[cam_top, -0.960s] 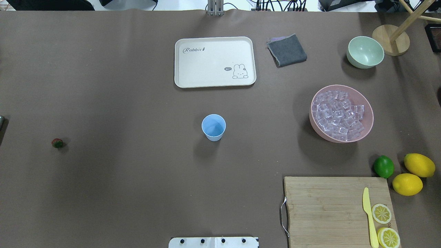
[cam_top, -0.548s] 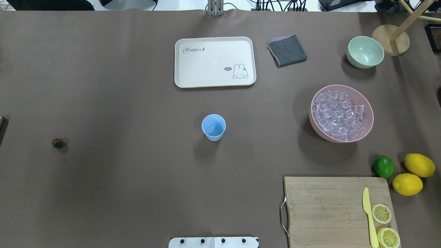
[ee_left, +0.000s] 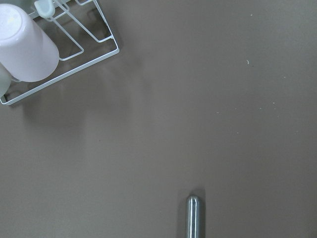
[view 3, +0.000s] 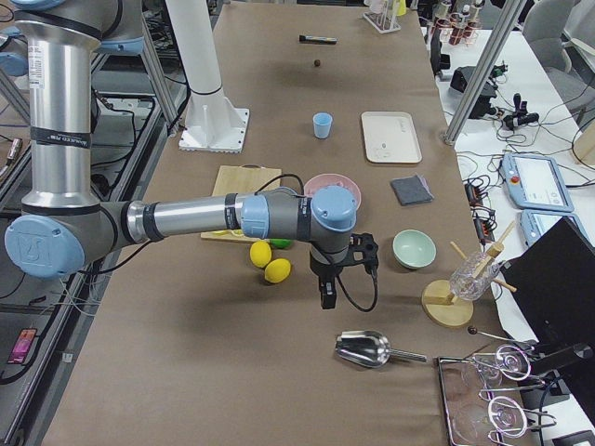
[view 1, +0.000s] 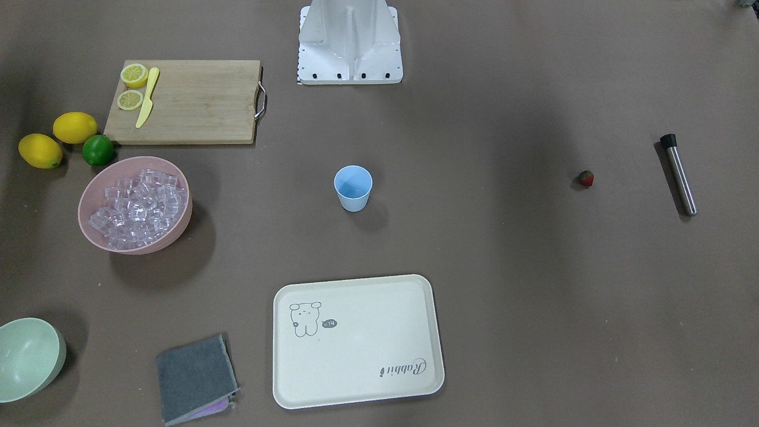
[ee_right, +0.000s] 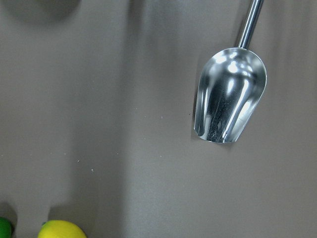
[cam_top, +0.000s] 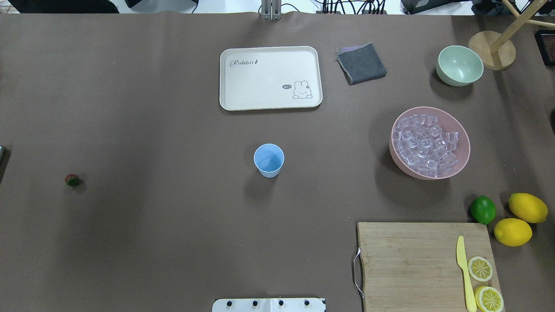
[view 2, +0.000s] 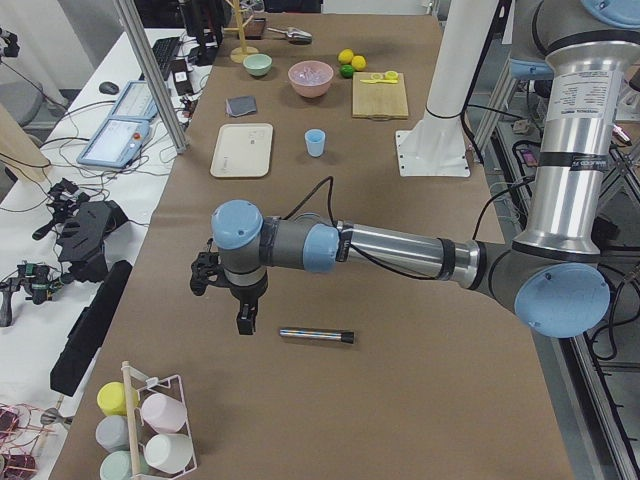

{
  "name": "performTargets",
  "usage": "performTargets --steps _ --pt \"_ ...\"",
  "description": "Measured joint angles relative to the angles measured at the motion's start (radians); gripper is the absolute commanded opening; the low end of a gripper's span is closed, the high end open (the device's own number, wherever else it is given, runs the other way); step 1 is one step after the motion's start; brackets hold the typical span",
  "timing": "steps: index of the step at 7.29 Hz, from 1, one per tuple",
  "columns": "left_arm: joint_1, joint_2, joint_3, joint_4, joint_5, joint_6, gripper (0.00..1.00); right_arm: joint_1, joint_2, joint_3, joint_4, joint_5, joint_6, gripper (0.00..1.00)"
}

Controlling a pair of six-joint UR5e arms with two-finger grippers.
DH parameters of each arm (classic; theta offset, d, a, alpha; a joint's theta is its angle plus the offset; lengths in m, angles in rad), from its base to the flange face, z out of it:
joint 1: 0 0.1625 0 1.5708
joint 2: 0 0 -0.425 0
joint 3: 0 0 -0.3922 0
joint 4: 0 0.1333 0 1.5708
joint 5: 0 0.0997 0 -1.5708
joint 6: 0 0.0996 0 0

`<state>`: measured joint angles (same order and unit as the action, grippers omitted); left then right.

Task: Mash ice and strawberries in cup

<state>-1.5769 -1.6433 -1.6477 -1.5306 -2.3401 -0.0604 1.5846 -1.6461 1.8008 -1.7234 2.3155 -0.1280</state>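
Observation:
The pale-blue cup (cam_top: 269,159) stands upright and empty in the middle of the table. The ice (cam_top: 426,145) fills a pink bowl (cam_top: 461,162) to its right. One strawberry (cam_top: 72,180) lies far off at the table's left end, short of a steel muddler (view 1: 679,174). My left gripper (view 2: 245,320) hangs well above the table beside that muddler (view 2: 316,335), pointing down. My right gripper (view 3: 327,295) hovers near the lemons (view 3: 270,262), short of a metal scoop (view 3: 364,347). Both grippers show only in the side views, so I cannot tell whether they are open or shut.
A cream tray (cam_top: 270,78), a grey cloth (cam_top: 361,63) and a green bowl (cam_top: 459,66) sit at the far side. A cutting board (cam_top: 407,264) with a yellow knife and lemon slices lies near right. A cup rack (view 2: 150,425) stands at the left end.

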Motion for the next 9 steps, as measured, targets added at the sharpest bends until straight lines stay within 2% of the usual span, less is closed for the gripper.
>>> performTargets --steps 9 --pt "-0.002 0.019 0.007 -0.012 0.001 -0.008 0.98 0.0 -0.003 -0.003 0.001 0.016 0.002 1.0"
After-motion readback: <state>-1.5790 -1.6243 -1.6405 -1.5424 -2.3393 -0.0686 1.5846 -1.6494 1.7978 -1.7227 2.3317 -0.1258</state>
